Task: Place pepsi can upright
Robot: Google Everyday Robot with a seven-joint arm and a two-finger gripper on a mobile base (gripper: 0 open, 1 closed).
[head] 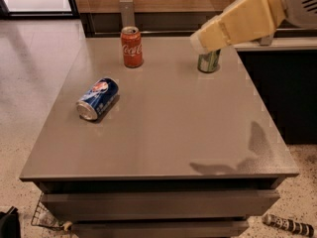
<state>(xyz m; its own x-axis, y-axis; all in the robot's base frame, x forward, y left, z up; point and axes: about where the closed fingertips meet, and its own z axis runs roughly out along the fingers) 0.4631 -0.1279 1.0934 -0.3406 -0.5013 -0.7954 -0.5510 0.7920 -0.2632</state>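
While the pepsi can (97, 98) lies on its side toward the left of the smooth grey table (168, 133), silver end facing the near edge, the pale, blocky hand (205, 37) hovers at the back right, hiding the top of a green can (209, 61). It is open, not clenched. A glossy red Coca-Cola can (132, 46) stands upright at the back.

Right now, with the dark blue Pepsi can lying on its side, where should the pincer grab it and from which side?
Probably mid-body, from above, closing across the curved sides of the dark blue aluminium Pepsi can. It lies on its side on the grey table, long axis diagonal, silver end facing front-left. The cream pincer hangs far right, over the green can.
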